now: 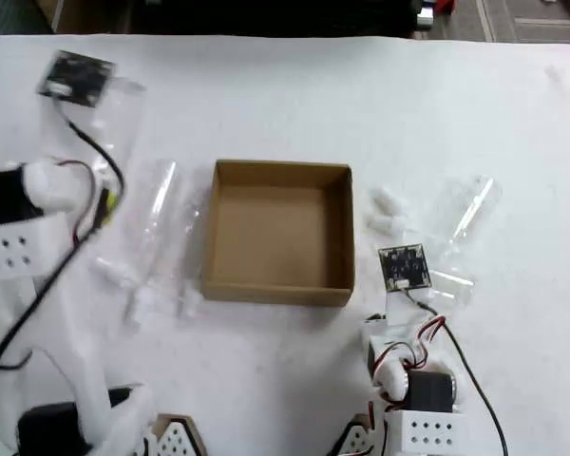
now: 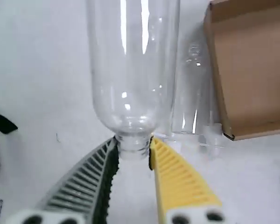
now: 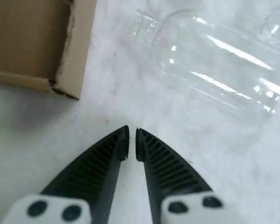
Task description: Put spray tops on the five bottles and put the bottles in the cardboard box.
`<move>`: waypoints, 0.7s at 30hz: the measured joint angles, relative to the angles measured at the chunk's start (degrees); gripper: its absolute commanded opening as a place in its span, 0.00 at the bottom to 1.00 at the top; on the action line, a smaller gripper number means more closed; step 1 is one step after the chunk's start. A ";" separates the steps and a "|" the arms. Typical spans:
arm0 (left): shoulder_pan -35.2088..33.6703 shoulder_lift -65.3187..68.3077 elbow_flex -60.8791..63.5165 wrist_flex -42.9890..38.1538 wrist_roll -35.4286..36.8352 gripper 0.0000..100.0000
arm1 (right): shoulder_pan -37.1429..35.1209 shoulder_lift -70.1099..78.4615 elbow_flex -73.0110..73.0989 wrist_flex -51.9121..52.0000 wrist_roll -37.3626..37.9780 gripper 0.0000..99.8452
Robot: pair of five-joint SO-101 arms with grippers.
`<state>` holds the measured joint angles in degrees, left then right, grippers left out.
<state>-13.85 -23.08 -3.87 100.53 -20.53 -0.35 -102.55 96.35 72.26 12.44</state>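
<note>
Your left gripper [image 2: 133,145] is clamped on the neck of a clear bottle [image 2: 130,65]. Its grey and yellow fingers pinch just below the shoulder, on the left arm's side of the cardboard box [image 2: 252,70]. Treat that bottle as light, thin-walled and slick. The body will probably dent or squirt out of a hard pinch, while the neck is the stiff part, so the hold you have is the sound one. With the fingers on the neck there may be little room to seat a top. A second bottle [image 2: 193,93] lies just beside the box wall on that same side, its neck bare. Your right gripper [image 3: 131,141] is all but closed on nothing, hovering over the table near a box corner [image 3: 65,70]. Another bottle [image 3: 214,70] lies on its side a little beyond that corner, its threaded mouth [image 3: 142,28] open and turned toward the box. Take it by the neck as well, because a round body on its side is likely to roll away from the fingers. From above, the box [image 1: 280,285] shows only bare cardboard floor, so no bottle has gone in yet. Small white pieces [image 1: 385,214] on the right arm's side of the box are probably spray tops, though they are too small to be sure.
</note>
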 measured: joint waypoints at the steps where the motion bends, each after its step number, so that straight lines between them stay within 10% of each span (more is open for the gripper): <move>1: 1.41 -1.23 0.00 0.26 -0.70 0.02 | 0.00 0.00 0.00 0.00 0.00 0.02; 13: 25.58 -19.25 11.34 -1.93 -9.14 0.02 | 0.00 0.00 0.00 0.00 0.00 0.02; 21: 28.04 -24.18 25.49 -13.27 -9.93 0.02 | 5.01 0.00 -1.23 -8.70 0.00 0.02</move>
<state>14.20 -47.25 21.63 87.25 -30.46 4.66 -102.55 95.12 63.56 12.44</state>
